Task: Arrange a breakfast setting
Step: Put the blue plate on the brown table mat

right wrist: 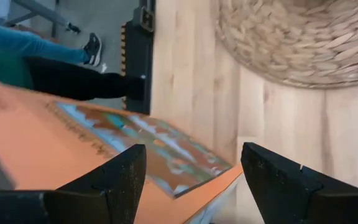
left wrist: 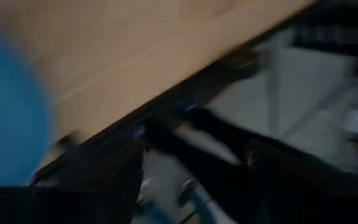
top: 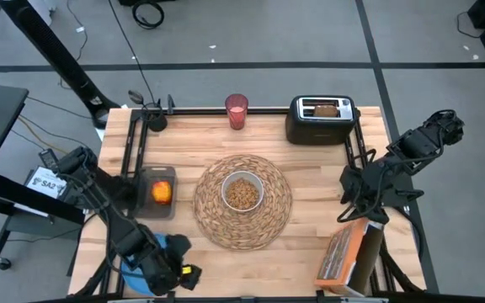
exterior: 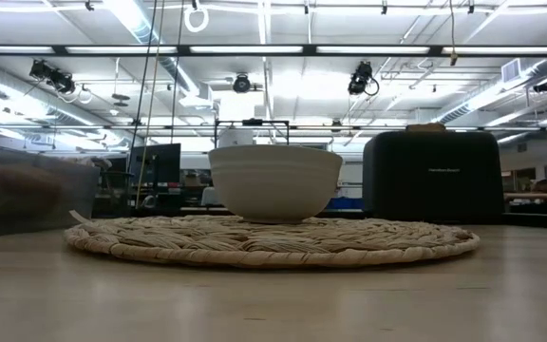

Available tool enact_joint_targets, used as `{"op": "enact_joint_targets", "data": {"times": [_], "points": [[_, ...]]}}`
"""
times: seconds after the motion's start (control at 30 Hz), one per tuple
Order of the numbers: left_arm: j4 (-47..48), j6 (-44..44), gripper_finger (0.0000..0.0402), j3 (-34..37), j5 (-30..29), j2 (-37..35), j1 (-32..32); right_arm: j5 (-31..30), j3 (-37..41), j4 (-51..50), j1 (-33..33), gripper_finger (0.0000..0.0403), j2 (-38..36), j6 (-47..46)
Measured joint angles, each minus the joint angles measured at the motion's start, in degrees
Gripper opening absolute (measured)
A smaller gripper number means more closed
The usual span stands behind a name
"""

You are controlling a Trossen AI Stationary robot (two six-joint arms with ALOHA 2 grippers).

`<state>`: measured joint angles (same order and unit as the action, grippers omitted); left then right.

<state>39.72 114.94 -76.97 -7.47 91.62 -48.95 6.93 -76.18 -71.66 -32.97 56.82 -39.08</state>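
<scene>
Right gripper (right wrist: pixel 191 180) closed on, holding glossy orange cereal box (right wrist: pixel 55 143); print unreadable; coiled straw placemat (right wrist: pixel 303 37) nearby.

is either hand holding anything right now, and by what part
Yes. The right hand is holding the cereal box, by its edge. The left hand is over the blue plate; no hold is visible.

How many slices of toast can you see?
1: a toast slice sits in the black toaster at the table's back edge. The toaster's second slot looks empty, though more could be hidden inside.
</scene>
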Motion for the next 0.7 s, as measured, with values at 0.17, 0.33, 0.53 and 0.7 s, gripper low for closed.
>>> {"op": "enact_joint_targets", "data": {"times": [0.17,0.33,0.53,0.7], "points": [[6.8,7.1,0.0269,0.0,6.5,3.8,0.9,-3.2,0.0,0.0,0.0,0.0267,0.0,0.3],[9.6,7.9,0.0243,0.0,12.8,9.8,3.7,-6.0,0.0,0.2,0.0,0.0267,0.0,0.3],[13.4,9.4,0.0189,0.0,19.5,17.5,4.6,-6.4,0.1,2.9,0.0,0.0267,-0.4,0.3],[10.3,9.1,0.0154,0.0,20.3,20.9,4.6,-6.5,0.0,3.1,0.1,0.0268,-0.9,0.3]]}}
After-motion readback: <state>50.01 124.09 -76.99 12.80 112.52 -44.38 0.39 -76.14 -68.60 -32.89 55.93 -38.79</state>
